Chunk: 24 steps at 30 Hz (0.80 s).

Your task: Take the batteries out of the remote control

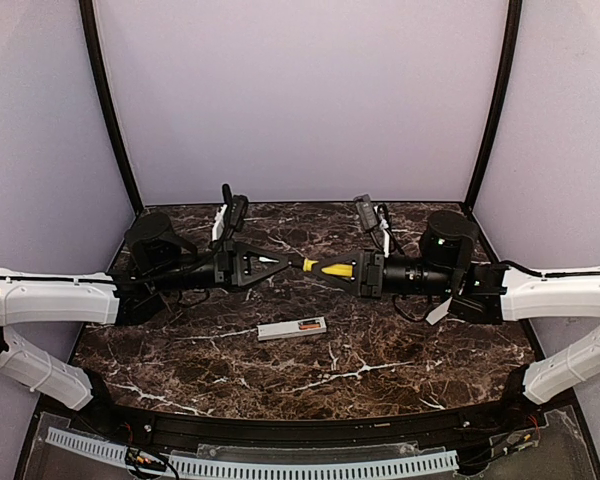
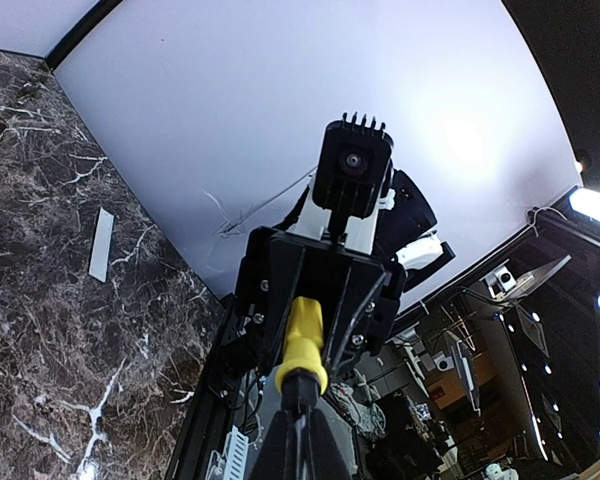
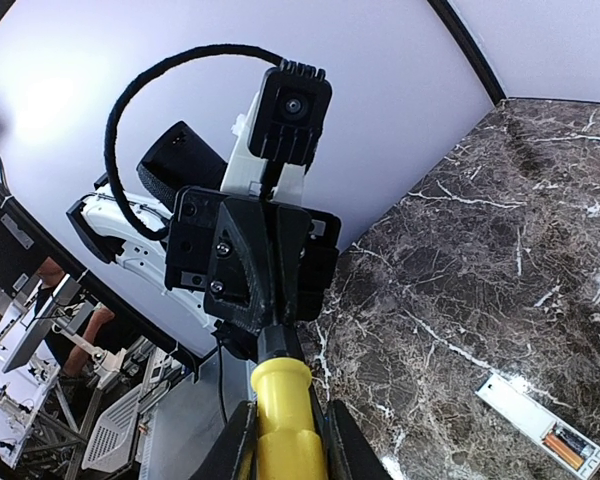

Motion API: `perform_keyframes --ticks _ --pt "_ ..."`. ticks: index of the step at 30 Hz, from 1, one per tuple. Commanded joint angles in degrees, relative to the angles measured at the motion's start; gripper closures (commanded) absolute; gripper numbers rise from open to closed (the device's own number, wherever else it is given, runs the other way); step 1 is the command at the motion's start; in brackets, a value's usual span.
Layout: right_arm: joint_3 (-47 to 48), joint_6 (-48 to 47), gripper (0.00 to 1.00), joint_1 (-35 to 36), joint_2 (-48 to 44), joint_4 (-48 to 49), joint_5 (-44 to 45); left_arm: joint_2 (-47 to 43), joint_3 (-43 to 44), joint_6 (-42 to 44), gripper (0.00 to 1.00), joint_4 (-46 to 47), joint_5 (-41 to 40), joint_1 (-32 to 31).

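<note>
The remote control lies on the marble table with its back up and the bay open. The orange-red batteries sit in the bay. In the right wrist view the remote and batteries show at the lower right. Both arms hover above the table and face each other. My right gripper is part open around the yellow handle of a screwdriver. My left gripper is shut on its dark tip end.
A plain white cover strip lies flat on the marble, apart from the remote. The table is walled by white panels at the back and sides. A perforated white rail runs along the front edge.
</note>
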Motion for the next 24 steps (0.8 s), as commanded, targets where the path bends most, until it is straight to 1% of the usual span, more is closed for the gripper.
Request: perform_keyframes --ticks 1,6,12,17,19,20,21,22,23,24 --pt "2.1 -0.1 0.77 1.1 -0.1 4.2 -1.4 -0.5 -1.1 1.4 1.00 -3.2 -2.2 0.0" --pt "1.9 -0.2 0.81 1.1 -0.5 4.1 -1.0 -0.6 -1.1 1.4 1.00 -3.6 -2.4 0.0" --pt "2.5 -0.6 1.00 1.1 -0.2 2.3 -0.9 -1.0 -1.1 1.7 0.99 -4.7 -3.1 0.0" --pt "2.5 -0.5 1.00 1.1 -0.2 0.4 -0.8 -2.2 -0.8 4.0 0.98 -8.1 -3.7 0.0" --pt "2.5 -0.4 1.00 1.2 -0.5 -0.8 -0.5 -2.8 -0.6 5.3 0.90 -9.5 -3.7 0.0" --pt "2.5 -0.5 1.00 1.2 -0.6 -1.5 -0.4 -3.3 -0.3 6.7 0.81 -11.0 -3.8 0.0" --pt "2.5 -0.6 1.00 1.2 -0.8 -2.3 -0.2 -3.6 -0.1 7.5 0.76 -13.6 -4.0 0.0" --pt "2.4 -0.8 1.00 1.2 -1.1 -3.2 0.0 -4.4 0.6 9.6 0.67 -15.2 -4.4 0.0" --pt "2.3 -1.0 1.00 1.2 -1.7 -4.3 0.3 -4.9 1.0 10.8 0.62 -18.8 -4.7 0.0" --pt "2.1 -1.2 1.00 1.2 -2.1 -5.4 0.6 -5.8 1.6 13.1 0.53 -20.5 -5.4 0.0"
